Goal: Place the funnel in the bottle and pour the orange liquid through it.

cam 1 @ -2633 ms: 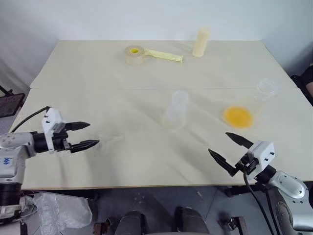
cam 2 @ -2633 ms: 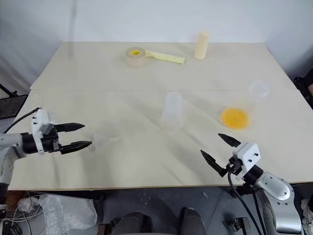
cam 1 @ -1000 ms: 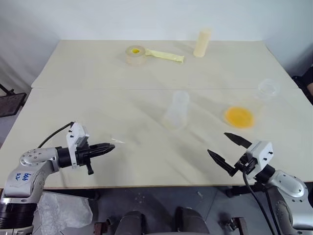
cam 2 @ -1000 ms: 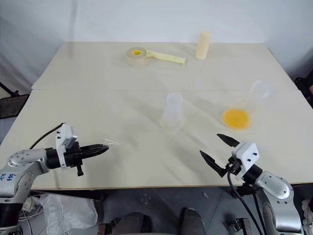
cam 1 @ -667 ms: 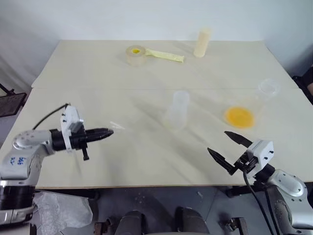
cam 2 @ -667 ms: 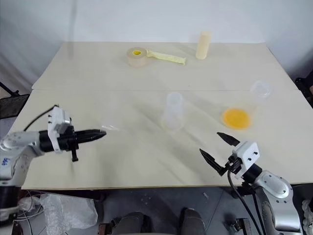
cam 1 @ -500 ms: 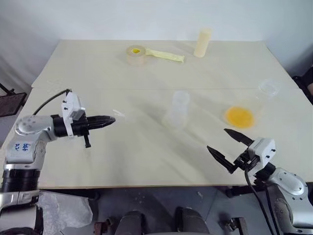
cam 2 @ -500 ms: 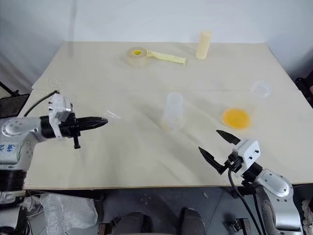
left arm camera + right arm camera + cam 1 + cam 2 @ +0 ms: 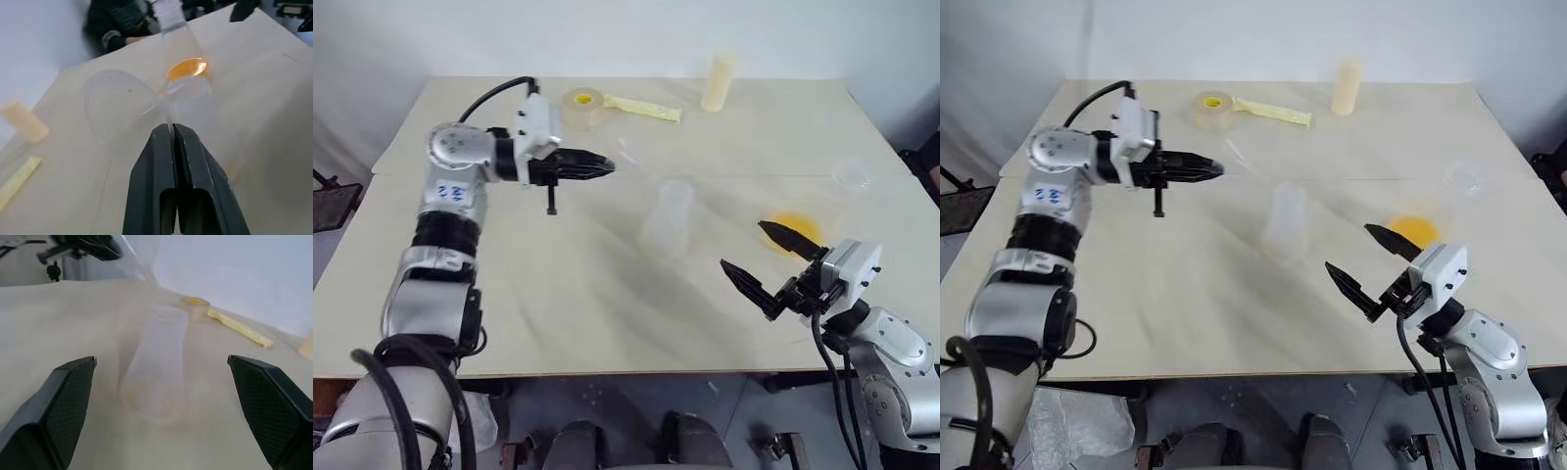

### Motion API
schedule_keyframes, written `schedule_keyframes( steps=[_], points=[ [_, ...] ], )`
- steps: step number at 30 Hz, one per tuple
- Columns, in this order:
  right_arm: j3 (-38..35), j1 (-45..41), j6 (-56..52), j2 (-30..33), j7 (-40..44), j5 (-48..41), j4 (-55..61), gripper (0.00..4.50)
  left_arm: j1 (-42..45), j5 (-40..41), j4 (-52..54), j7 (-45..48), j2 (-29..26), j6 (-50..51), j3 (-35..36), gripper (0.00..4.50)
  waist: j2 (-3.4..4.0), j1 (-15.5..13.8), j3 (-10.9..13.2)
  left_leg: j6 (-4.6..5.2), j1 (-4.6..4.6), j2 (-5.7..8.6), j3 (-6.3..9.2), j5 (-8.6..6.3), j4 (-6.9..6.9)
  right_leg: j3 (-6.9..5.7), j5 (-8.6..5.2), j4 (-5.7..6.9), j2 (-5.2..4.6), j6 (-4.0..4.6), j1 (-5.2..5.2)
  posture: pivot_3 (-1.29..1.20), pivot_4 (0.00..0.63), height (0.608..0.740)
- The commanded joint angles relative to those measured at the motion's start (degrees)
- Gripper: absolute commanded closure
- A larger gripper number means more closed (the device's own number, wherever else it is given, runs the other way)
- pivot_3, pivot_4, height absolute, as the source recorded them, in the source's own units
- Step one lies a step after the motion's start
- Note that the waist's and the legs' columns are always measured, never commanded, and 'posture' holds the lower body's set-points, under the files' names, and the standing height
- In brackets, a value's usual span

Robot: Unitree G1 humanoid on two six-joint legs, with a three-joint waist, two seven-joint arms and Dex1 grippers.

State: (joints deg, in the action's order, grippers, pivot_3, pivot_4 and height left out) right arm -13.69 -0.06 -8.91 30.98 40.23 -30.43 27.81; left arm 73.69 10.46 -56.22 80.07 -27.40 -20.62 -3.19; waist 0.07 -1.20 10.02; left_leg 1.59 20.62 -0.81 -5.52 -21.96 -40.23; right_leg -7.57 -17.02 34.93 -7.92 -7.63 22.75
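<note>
Funnel [image 9: 122, 105] is pinched by its rim in the left gripper [image 9: 604, 165], raised above the table [image 9: 558, 323]. Nearer, the right gripper [image 9: 766, 266] hangs wide and empty. Between them stands the bottle [image 9: 668, 219]; orange liquid [image 9: 795, 229] lies beyond.

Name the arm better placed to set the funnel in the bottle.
Left. Its hand is shut on the funnel, raised near the bottle. The right hand is open and holds nothing.
</note>
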Motion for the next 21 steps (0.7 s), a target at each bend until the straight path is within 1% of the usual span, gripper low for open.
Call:
schedule_keyframes(
  steps=[1,6,13,21],
  points=[
    [-0.65,0.09,-0.43,0.18,-1.30,-0.78,3.49,0.00,4.14,-2.17,-4.79,1.83,0.60,-5.96,-0.06,4.48,-0.01,0.07,0.00,0.00,0.00,0.00,-0.01,0.00,0.00,0.00,0.00,-0.02,0.00,0.00,0.00,0.00,0.150,0.740],
    [-0.24,0.42,-1.23,-0.14,-2.79,-0.69,5.74,0.00,7.90,-5.87,-10.18,1.81,2.51,-11.35,-0.78,4.48,-0.04,-0.12,0.03,0.02,0.02,0.00,0.01,0.00,-0.05,0.00,0.00,0.00,-0.02,0.00,0.00,0.00,0.150,0.740],
    [-0.09,-0.39,-1.08,-0.05,-3.29,-0.65,6.32,0.00,10.03,-9.97,-13.04,0.90,3.37,-16.33,-2.00,4.48,-0.05,-0.15,0.03,0.03,0.05,0.00,0.05,0.00,-0.07,-0.02,0.01,0.00,-0.02,-0.01,0.00,0.00,0.150,0.740],
    [0.32,-2.09,-2.54,0.62,-3.25,-0.47,5.65,0.00,12.29,-12.75,-14.91,-1.30,4.98,-18.34,-2.43,4.48,-0.06,-0.15,0.04,0.03,0.06,0.00,0.07,0.00,-0.07,-0.04,0.01,0.00,-0.02,-0.01,0.00,0.00,0.150,0.740]
  ],
)
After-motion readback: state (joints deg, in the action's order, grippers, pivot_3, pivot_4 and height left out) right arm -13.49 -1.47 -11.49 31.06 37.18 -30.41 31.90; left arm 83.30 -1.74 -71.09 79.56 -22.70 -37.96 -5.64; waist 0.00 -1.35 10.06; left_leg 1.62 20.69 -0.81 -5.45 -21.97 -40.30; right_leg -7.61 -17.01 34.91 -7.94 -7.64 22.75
